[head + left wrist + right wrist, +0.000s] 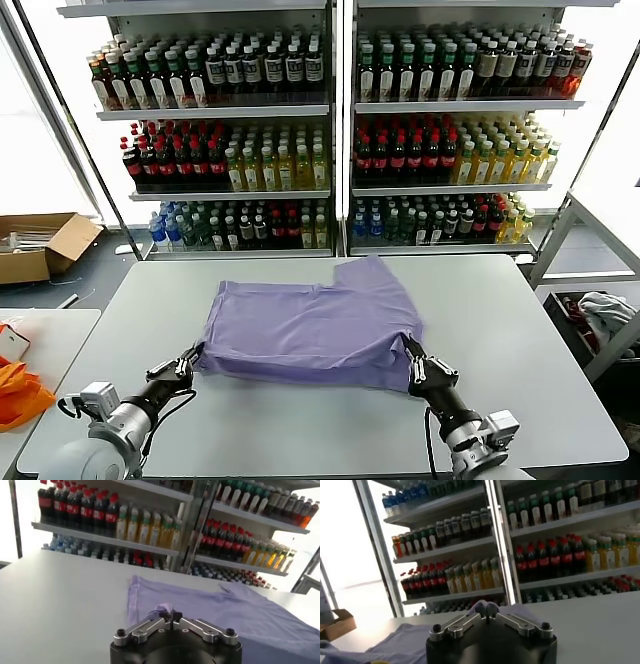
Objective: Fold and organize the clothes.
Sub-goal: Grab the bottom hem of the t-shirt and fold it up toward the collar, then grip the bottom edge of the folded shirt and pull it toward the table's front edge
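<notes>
The lavender T-shirt (310,330) lies partly folded on the grey table (500,330), print hidden. My left gripper (190,361) is shut on the shirt's near left corner. My right gripper (412,358) is shut on its near right corner. In the left wrist view the left gripper (170,616) pinches a bunched bit of the shirt (240,615), which spreads away across the table. In the right wrist view the right gripper (487,611) pinches a fold of the shirt (405,635).
Shelves of bottled drinks (330,130) stand behind the table. Orange fabric (18,392) lies on a side table at the left. A cardboard box (40,245) sits on the floor far left. A grey-white cloth bundle (608,312) sits in a rack at the right.
</notes>
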Controlling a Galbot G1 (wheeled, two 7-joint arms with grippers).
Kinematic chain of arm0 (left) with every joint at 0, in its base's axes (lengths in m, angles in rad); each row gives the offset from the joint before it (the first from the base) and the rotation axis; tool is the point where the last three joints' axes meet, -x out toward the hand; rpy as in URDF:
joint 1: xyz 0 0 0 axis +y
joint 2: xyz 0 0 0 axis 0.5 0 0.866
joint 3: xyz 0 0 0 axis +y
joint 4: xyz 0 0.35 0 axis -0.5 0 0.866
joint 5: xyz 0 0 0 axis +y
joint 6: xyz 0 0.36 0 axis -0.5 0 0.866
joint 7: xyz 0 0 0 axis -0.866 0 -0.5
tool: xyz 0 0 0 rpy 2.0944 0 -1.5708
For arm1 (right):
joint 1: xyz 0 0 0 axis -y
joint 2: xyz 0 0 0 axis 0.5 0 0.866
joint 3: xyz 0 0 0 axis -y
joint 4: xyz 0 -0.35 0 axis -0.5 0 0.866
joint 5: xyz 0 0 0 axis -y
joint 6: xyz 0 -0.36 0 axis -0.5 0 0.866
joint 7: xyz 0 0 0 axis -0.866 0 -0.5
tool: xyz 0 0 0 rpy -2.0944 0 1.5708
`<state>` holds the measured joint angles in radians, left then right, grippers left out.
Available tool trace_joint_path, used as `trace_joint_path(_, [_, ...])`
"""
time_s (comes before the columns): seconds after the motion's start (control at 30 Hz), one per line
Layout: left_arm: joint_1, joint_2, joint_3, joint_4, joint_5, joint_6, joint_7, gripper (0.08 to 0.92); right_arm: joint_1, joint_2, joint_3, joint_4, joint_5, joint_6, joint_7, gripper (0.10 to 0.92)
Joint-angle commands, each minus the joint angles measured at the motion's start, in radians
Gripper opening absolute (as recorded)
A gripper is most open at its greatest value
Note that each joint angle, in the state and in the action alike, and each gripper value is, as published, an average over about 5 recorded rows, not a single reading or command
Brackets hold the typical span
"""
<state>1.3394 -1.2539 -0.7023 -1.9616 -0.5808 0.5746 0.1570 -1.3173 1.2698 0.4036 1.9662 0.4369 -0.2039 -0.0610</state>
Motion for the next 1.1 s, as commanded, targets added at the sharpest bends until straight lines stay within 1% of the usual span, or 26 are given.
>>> trace_joint_path(0.03, [-0.187, 0.002, 0.072, 0.204, -0.008, -0.002, -0.012, 0.087, 0.203, -0.011, -0.050, -0.199, 0.022, -0.008, 0.011, 0.114])
trace_joint_path(0.1, [-0.208, -0.005, 0.081, 0.244, -0.005, -0.010, -0.017, 0.088, 0.241, -0.009, -0.071, -0.244, -0.005, -0.021, 0.006, 0.132])
trace_joint_path(0.2, [-0.225, -0.010, 0.086, 0.271, -0.006, -0.018, -0.023, 0.110, 0.276, -0.007, -0.092, -0.287, -0.061, -0.033, -0.004, 0.201])
trace_joint_path(0.3, [-0.220, -0.012, 0.076, 0.270, -0.007, -0.019, -0.024, 0.178, 0.288, -0.002, -0.100, -0.303, -0.095, -0.047, -0.003, 0.287])
trace_joint_path(0.43, [-0.183, -0.009, 0.046, 0.238, -0.004, -0.024, -0.023, 0.299, 0.271, 0.008, -0.088, -0.290, -0.122, -0.065, 0.024, 0.409])
trace_joint_path(0.63, [-0.061, -0.003, 0.002, 0.140, 0.032, -0.039, -0.022, 0.472, 0.181, 0.010, -0.043, -0.184, -0.201, -0.118, 0.085, 0.582])
trace_joint_path(0.77, [0.035, -0.020, -0.012, 0.082, 0.089, -0.048, -0.019, 0.585, 0.085, 0.011, -0.012, -0.078, -0.204, -0.128, 0.125, 0.695])
trace_joint_path(0.87, [0.085, -0.027, -0.014, 0.052, 0.103, -0.045, -0.019, 0.672, -0.008, -0.004, 0.006, 0.008, -0.193, -0.131, 0.163, 0.774])
trace_joint_path(0.97, [0.104, -0.026, -0.005, 0.039, 0.117, -0.042, -0.018, 0.756, -0.089, -0.020, 0.022, 0.066, -0.176, -0.147, 0.199, 0.815])
trace_joint_path(1.03, [0.098, -0.025, 0.003, 0.045, 0.127, -0.040, -0.018, 0.797, -0.123, -0.020, 0.031, 0.086, -0.154, -0.166, 0.222, 0.820])
trace_joint_path(1.1, [0.084, -0.022, 0.012, 0.061, 0.136, -0.038, -0.018, 0.814, -0.145, -0.015, 0.030, 0.092, -0.126, -0.188, 0.244, 0.822])
